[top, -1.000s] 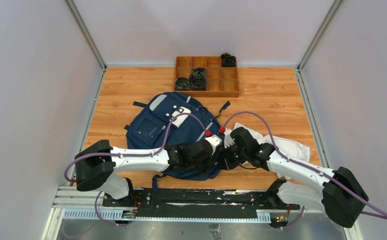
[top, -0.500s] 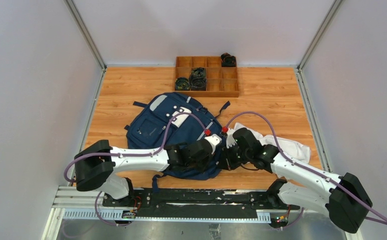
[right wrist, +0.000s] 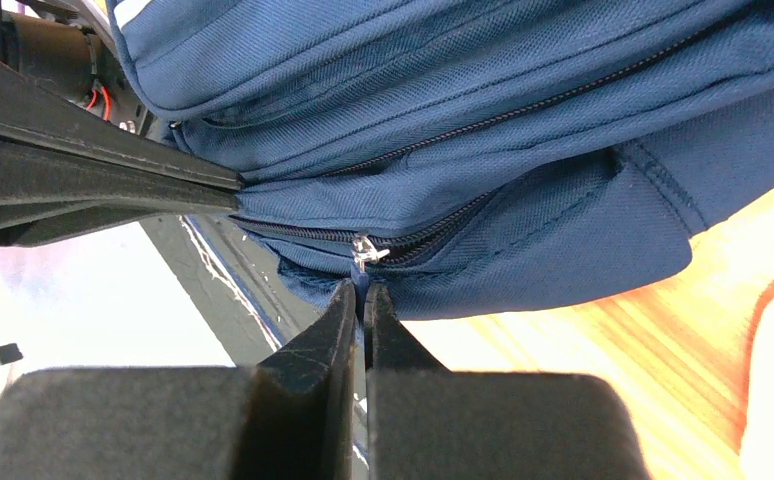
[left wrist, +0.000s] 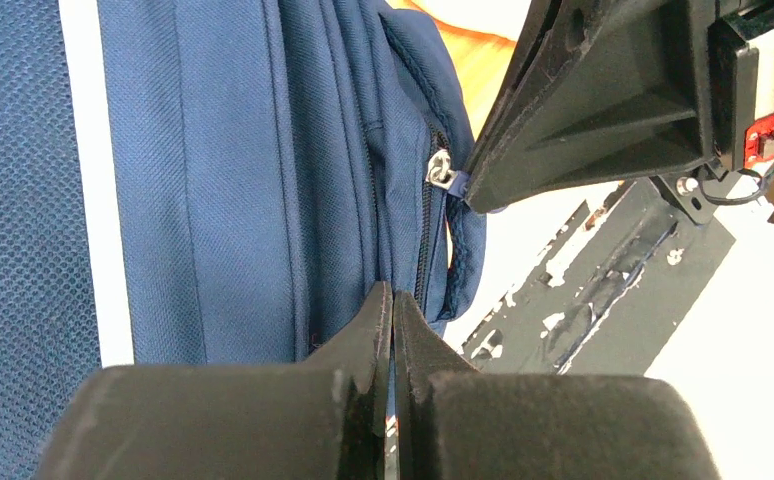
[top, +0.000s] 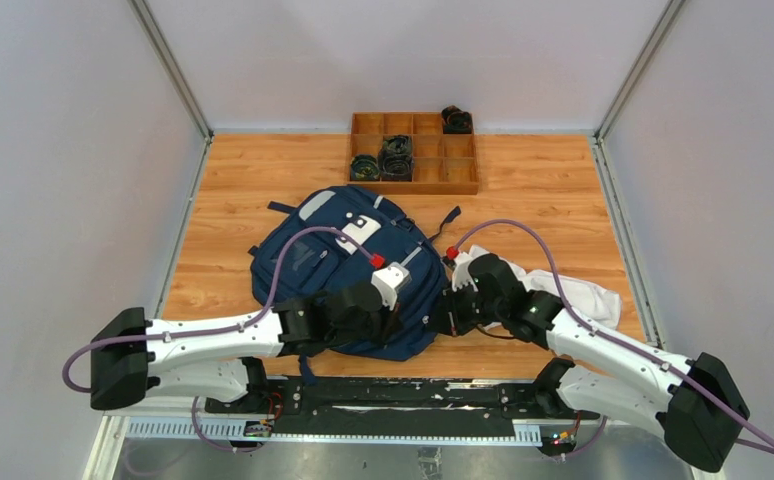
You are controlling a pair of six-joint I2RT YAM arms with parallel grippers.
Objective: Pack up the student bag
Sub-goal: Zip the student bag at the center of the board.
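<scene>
The student bag (top: 333,250), navy with grey stripes, lies flat in the middle of the wooden table. My left gripper (top: 403,325) sits at its near right corner. In the left wrist view this gripper (left wrist: 393,292) is shut, pinching the blue fabric (left wrist: 223,180) beside the zipper. My right gripper (top: 441,318) meets the same corner from the right. In the right wrist view the right gripper (right wrist: 365,287) is shut on the blue tab of the zipper pull (right wrist: 366,252). That pull (left wrist: 446,178) also shows in the left wrist view. The zipper looks partly open beside the pull.
A white cloth garment (top: 573,290) lies right of the bag, partly under my right arm. A wooden divided tray (top: 458,172) with several dark round objects stands at the back. The black base rail (top: 383,390) runs along the near edge, close to both grippers.
My left gripper has shut on the bag's fabric. The left arm has swung back and leftward, its gripper now higher on the bag's corner. The right gripper stays shut at the zipper.
</scene>
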